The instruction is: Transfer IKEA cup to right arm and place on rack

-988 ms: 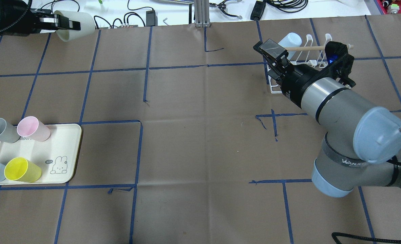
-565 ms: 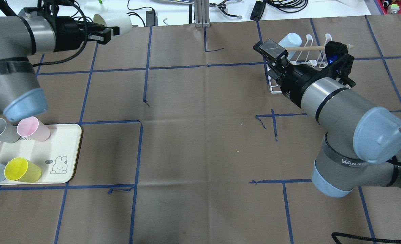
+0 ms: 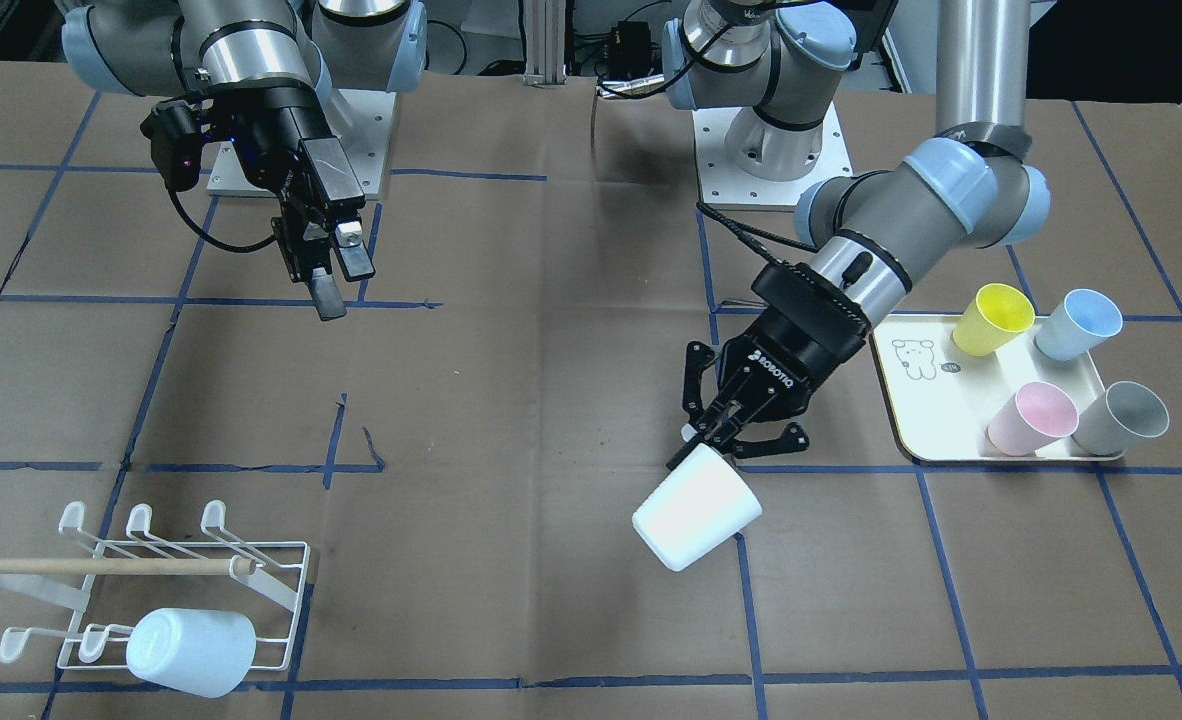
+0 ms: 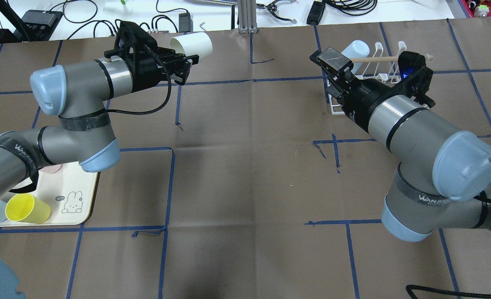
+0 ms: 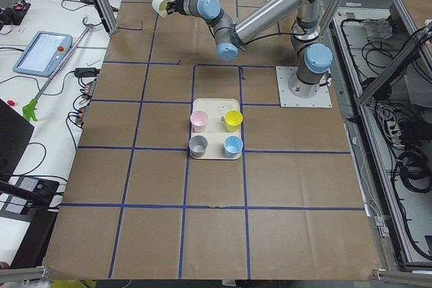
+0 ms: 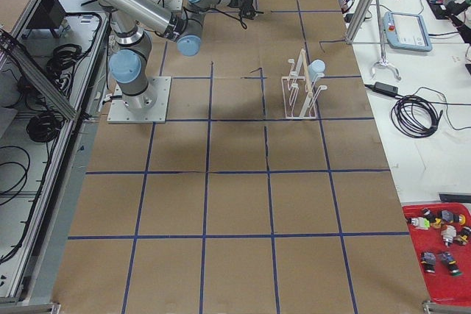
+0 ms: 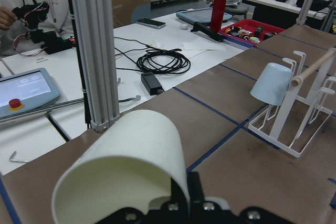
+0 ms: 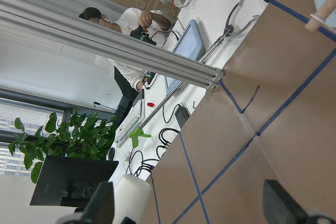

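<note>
Six cups are before you: a yellow cup (image 3: 991, 318), a blue cup (image 3: 1076, 323), a pink cup (image 3: 1029, 418) and a grey cup (image 3: 1119, 418) on the one tray (image 3: 936, 410), a pale blue cup (image 3: 191, 650) hung on the one rack (image 3: 213, 515), and the white cup (image 3: 696, 520). The left gripper (image 3: 711, 450) pinches the white cup's rim, holding it sideways above the table, a little left of its middle. The right gripper (image 3: 336, 280) has its jaws wide and empty, well apart from it.
</note>
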`<state>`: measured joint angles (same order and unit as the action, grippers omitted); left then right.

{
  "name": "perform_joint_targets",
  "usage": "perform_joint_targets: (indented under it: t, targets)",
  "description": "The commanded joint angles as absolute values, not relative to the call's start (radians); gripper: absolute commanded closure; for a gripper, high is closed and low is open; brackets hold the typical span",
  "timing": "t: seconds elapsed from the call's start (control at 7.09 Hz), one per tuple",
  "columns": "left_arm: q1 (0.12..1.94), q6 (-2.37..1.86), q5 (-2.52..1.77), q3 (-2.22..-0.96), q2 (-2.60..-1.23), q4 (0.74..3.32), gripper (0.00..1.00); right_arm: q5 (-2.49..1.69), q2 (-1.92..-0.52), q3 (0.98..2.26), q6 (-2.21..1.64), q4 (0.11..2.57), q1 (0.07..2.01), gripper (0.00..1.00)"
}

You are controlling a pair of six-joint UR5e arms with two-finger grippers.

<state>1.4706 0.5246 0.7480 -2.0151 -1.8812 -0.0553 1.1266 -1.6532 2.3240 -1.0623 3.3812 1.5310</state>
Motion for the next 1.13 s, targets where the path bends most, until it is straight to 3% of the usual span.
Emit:
perform_joint_targets:
  t: [0.0, 0.99]
  targets:
    - [1.537, 0.371, 0.762, -2.016, -1.919, -0.214, 0.99, 1.123, -1.652, 2.324, -1.15, 3.392, 1.532, 0.0]
    - [1.566, 0.335, 0.709, -2.108, -1.925, -0.328, 0.96, 1.059, -1.594, 2.304, -1.338, 3.372, 1.54, 0.0]
